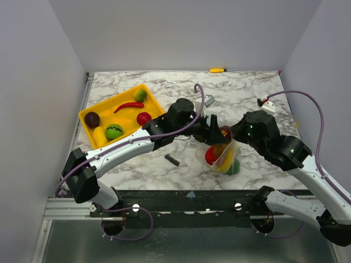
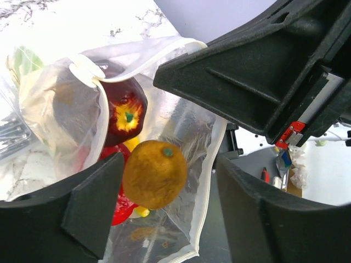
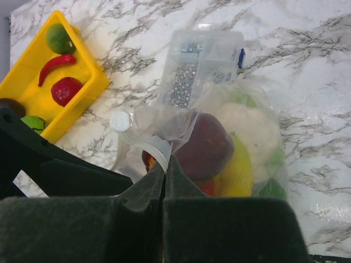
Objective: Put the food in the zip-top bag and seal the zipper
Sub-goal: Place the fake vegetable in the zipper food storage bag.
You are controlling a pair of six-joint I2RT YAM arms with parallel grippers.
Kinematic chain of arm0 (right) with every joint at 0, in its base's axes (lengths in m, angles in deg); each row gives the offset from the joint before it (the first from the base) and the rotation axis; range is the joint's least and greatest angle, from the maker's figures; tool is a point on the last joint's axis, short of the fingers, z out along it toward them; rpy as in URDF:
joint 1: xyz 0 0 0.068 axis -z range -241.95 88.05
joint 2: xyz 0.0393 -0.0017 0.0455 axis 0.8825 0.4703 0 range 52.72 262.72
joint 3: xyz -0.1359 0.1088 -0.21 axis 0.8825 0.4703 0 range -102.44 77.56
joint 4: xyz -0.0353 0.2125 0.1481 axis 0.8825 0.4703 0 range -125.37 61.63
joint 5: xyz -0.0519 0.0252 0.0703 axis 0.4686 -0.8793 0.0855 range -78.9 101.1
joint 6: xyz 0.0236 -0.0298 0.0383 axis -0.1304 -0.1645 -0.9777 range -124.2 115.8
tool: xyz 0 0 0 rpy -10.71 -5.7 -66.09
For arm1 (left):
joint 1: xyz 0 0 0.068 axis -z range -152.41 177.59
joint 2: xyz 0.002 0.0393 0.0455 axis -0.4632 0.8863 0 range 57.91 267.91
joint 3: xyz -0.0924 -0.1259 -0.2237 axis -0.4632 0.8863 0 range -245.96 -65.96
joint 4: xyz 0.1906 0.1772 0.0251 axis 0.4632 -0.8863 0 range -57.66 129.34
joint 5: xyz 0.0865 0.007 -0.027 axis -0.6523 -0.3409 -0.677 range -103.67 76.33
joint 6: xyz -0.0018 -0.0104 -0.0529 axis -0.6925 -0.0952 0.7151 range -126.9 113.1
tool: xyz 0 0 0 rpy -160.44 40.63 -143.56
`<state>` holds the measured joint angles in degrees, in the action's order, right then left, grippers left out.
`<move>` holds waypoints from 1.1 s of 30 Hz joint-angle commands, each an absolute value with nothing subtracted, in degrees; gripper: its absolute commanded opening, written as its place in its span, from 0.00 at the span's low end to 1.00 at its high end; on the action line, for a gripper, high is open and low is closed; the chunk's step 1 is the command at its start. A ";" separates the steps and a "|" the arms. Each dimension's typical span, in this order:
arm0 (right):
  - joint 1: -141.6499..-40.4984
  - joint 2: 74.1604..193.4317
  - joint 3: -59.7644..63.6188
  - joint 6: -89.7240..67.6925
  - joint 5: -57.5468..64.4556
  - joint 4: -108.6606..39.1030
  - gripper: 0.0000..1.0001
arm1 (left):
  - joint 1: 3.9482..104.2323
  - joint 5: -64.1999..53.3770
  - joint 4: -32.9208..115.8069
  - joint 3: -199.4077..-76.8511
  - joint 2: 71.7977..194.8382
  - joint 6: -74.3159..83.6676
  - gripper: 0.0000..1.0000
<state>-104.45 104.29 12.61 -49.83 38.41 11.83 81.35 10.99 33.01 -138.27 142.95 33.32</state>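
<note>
The zip-top bag (image 1: 222, 156) hangs at mid-table, holding a dark red apple (image 3: 205, 145), white cauliflower (image 3: 249, 129), and yellow, red and green pieces. My right gripper (image 3: 164, 164) is shut on the bag's zipper rim (image 3: 156, 148) and holds the mouth up; it also shows in the top view (image 1: 229, 134). My left gripper (image 2: 169, 164) is open at the bag mouth (image 1: 214, 129). An orange fruit (image 2: 154, 174) sits between its fingers, by the left finger (image 2: 93, 203) and well apart from the right one. The bag's white rim (image 2: 211, 164) gapes below.
A yellow tray (image 1: 88, 118) at the left holds a lime, a red chili, a red piece, a dark purple piece and a green one. A clear screw box (image 3: 200, 66) stands behind the bag. A small black spring (image 1: 171, 159) lies near the front. A yellow tool (image 1: 218, 70) lies at the far edge.
</note>
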 commanded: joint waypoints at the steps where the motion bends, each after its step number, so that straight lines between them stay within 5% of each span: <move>1: -104.59 103.55 12.53 -50.69 37.84 10.48 0.00 | 81.47 9.11 32.19 -138.27 140.65 31.68 0.74; 8: -104.58 103.45 12.70 -50.92 37.59 10.50 0.00 | 81.47 4.67 25.70 -138.65 137.30 27.36 0.80; 16: -104.64 103.01 13.01 -51.39 37.47 10.91 0.00 | 81.12 -9.10 17.96 -133.34 131.38 23.42 0.68; 22: -104.63 103.28 12.88 -51.45 37.11 10.97 0.00 | 80.76 -4.19 19.47 -130.23 134.62 26.53 0.66; 25: -104.58 102.84 13.12 -51.73 37.15 11.25 0.00 | 80.85 1.45 22.62 -130.46 137.31 28.19 0.52; 30: -104.59 102.50 13.31 -51.21 36.42 11.87 0.00 | 80.83 5.31 23.37 -133.26 138.75 27.99 0.00; 33: -104.60 102.30 13.50 -48.13 34.54 10.83 0.00 | 80.90 7.35 24.00 -134.99 137.20 28.15 0.00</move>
